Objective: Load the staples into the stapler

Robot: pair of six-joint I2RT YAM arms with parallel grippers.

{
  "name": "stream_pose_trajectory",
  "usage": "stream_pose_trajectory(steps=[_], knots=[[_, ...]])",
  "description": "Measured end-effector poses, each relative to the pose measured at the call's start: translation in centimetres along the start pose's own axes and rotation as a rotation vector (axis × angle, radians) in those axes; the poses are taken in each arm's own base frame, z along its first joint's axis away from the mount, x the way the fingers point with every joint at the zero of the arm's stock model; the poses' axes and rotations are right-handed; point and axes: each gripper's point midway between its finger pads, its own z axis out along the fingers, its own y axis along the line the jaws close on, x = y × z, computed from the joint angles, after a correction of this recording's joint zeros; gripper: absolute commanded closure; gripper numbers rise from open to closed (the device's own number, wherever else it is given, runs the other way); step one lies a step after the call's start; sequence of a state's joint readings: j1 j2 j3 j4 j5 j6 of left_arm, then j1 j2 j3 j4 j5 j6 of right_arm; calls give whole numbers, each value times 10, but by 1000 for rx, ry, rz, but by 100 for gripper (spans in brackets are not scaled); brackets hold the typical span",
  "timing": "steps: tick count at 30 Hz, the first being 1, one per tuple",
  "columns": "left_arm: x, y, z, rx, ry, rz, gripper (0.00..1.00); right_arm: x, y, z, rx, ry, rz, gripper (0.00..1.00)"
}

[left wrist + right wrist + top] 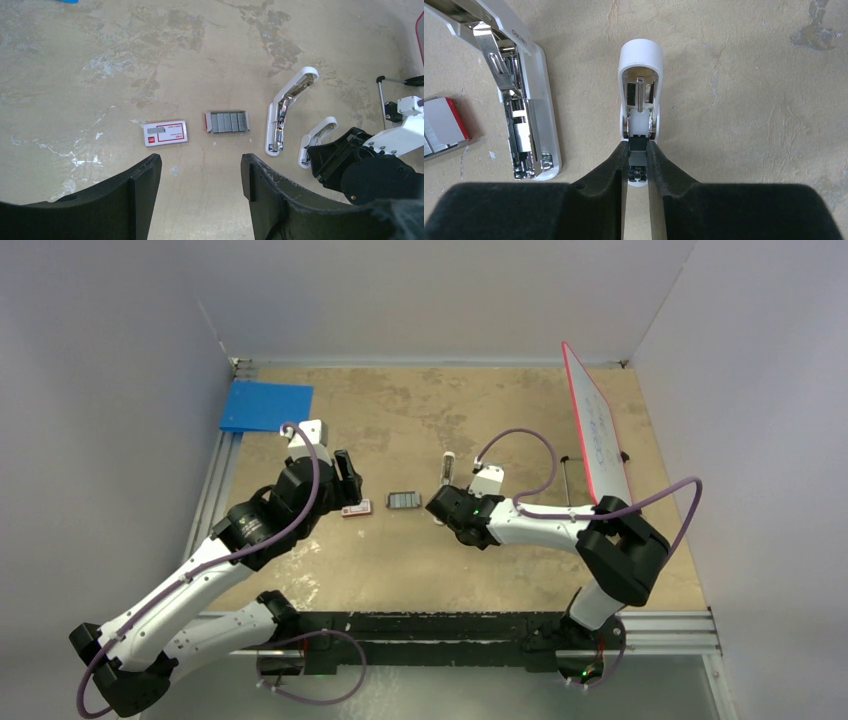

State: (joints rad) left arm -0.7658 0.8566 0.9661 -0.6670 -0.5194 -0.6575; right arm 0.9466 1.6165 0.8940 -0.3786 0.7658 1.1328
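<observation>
We log the staples [228, 122]: a flat, ribbed grey metal block in a shallow tray on the mottled tan table [150, 60], between a red-and-white box [165, 133] and the stapler [287, 112]. Stapler is glossy white plastic with rounded ends, hinged open, chrome channel and spring exposed. Right gripper [638, 150] has its 2 matte black fingers pinched narrow on a short white piece [640, 75]. Left gripper [200, 167] is spread wide, holding nothing.

The brand name "deli" in grey letters on the white arm of the opened stapler [531, 75], print on the small red-and-white box [165, 133] too fine to read, faint writing on the red-edged board [597, 430] illegible.
</observation>
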Motion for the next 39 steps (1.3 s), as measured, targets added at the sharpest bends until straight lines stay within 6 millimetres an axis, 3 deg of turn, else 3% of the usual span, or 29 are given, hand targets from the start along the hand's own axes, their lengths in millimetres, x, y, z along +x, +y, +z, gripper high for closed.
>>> stream_pose_trajectory(steps=[13, 17, 20, 24, 31, 35, 39], knots=[[0, 0, 0, 0, 0, 0, 41, 4, -3, 1, 3, 12, 4, 66], [0, 0, 0, 0, 0, 0, 41, -2, -1, -5, -17, 3, 19, 64], [0, 0, 0, 0, 0, -1, 40, -11, 2, -11, -36, -10, 31, 56], [0, -2, -1, 10, 4, -14, 38, -34, 7, -24, -65, -41, 72, 46], [2, -18, -11, 139, -3, -48, 29, -94, 7, -45, -115, -112, 192, 24], [6, -34, -14, 229, 23, -55, 29, -109, 4, -38, -88, -122, 190, 30], [31, -51, -13, 340, 103, -55, 26, -100, 6, -15, -27, -96, 135, 37]])
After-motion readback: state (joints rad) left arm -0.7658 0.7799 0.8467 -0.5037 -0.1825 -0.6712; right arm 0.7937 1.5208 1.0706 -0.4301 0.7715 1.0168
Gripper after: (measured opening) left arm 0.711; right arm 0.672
